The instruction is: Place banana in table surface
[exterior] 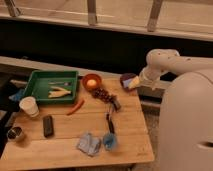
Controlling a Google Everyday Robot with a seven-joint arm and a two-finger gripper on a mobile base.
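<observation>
The banana (59, 91) is pale yellow and forked, and it lies inside the green tray (35, 85) at the back left of the table surface (65, 137), a light wooden plank top. My gripper (132, 83) hangs at the end of the white arm over the table's far right corner, next to a purple bowl (127, 77). It is well to the right of the banana and apart from it. Its jaws stand open and nothing shows between them.
An orange bowl with a pale ball (92, 81) stands right of the tray, with dark grapes (102, 94) and a red chili (76, 107) nearby. A white cup (29, 106), black block (48, 126), metal cup (15, 133), blue packet (89, 144) and blue cup (110, 141) line the front.
</observation>
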